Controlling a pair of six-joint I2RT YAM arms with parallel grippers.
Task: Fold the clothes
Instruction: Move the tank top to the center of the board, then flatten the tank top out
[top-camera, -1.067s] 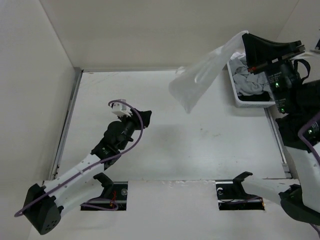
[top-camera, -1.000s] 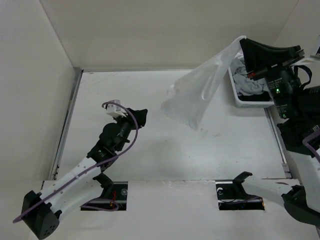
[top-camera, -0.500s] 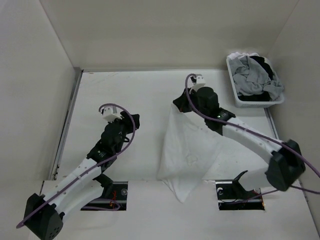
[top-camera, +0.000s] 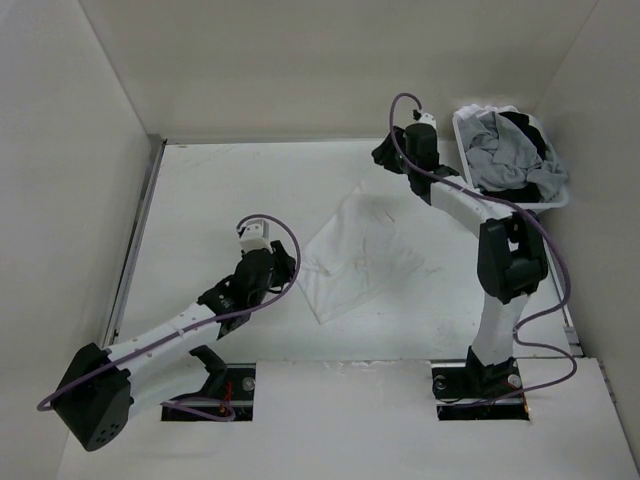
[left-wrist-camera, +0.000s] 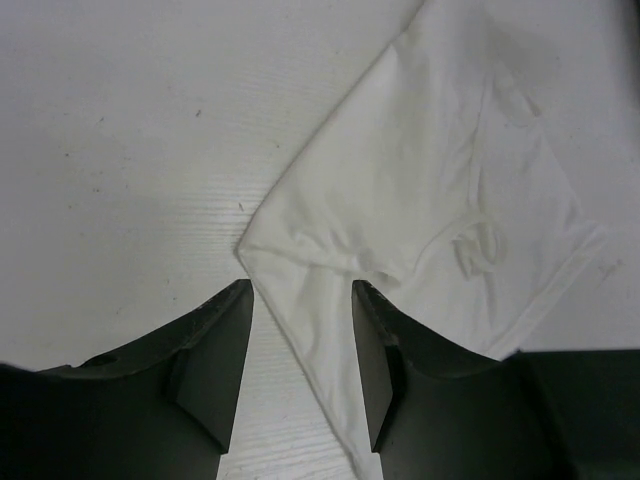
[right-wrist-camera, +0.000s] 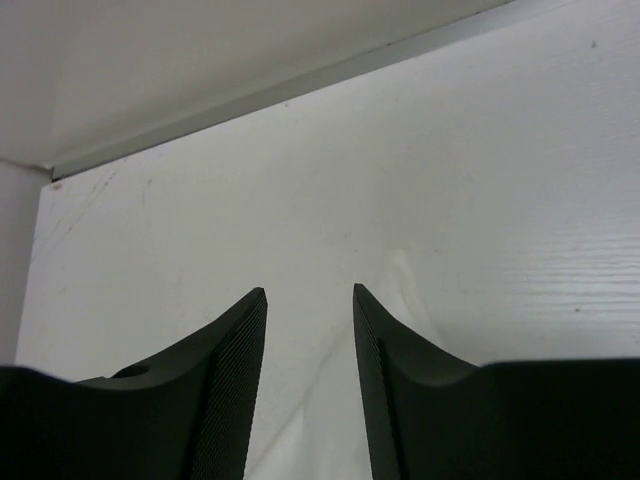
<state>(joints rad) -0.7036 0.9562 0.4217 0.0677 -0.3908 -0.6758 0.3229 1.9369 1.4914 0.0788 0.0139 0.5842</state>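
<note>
Spreading the clothes (top-camera: 362, 258) flat should precede any fold: pinch the corner lying directly ahead of the left end effector (left-wrist-camera: 300, 290), which is angled low over the table (top-camera: 220, 190), open and empty. Beyond the clothes, the right end effector (right-wrist-camera: 310, 292) is extended, open, empty; fabric apparently lies just ahead of it.

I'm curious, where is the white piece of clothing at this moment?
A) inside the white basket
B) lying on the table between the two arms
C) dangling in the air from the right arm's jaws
B: the white garment lies rumpled and flat on the table, with nothing lifting it.
</note>
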